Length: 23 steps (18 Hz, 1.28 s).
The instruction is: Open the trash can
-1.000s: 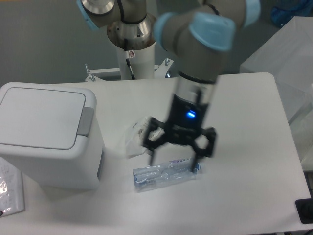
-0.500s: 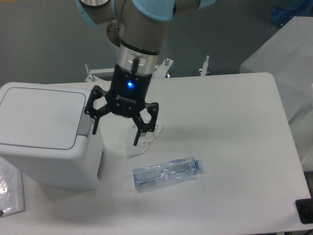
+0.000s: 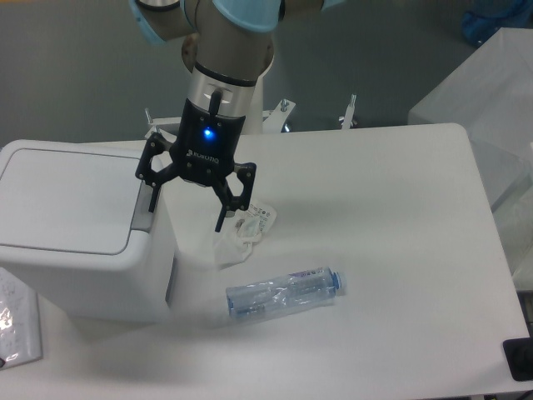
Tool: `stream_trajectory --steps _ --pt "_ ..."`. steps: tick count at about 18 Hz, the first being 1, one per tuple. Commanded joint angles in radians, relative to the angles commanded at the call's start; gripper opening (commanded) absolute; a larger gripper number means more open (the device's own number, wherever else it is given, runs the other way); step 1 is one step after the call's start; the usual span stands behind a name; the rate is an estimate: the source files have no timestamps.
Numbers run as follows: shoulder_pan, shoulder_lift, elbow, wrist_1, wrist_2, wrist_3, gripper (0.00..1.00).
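Note:
The trash can (image 3: 71,233) is a large boxy white bin at the left of the table, its flat lid shut. Its grey push-button tab (image 3: 143,218) sits on the right edge of the top. My gripper (image 3: 186,211) is open and empty, fingers pointing down. Its left finger (image 3: 153,197) hangs over the grey tab; its right finger (image 3: 223,213) hangs past the bin's right side. I cannot tell whether the left finger touches the tab.
A crumpled clear wrapper (image 3: 241,232) lies right of the bin, under the gripper. A crushed clear plastic bottle (image 3: 285,293) lies in front of it. A clear bag (image 3: 17,325) lies at the front left. White covered objects (image 3: 491,108) stand at the right.
My gripper has swung left from above the bottle to the bin's right edge, still open. In the last half second it shifted slightly further left and up. The bottle has not moved.

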Motion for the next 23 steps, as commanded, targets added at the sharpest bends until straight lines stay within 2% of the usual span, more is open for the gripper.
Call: stream_trajectory --steps 16,19,21,23 --pt "-0.003 -0.015 0.008 0.008 0.002 0.000 1.00" --pt "0.011 -0.018 0.063 0.005 0.000 0.026 1.00" --pt "0.066 -0.023 0.089 0.006 0.000 0.064 1.00" --pt "0.084 -0.066 0.106 0.011 0.012 0.144 1.00"
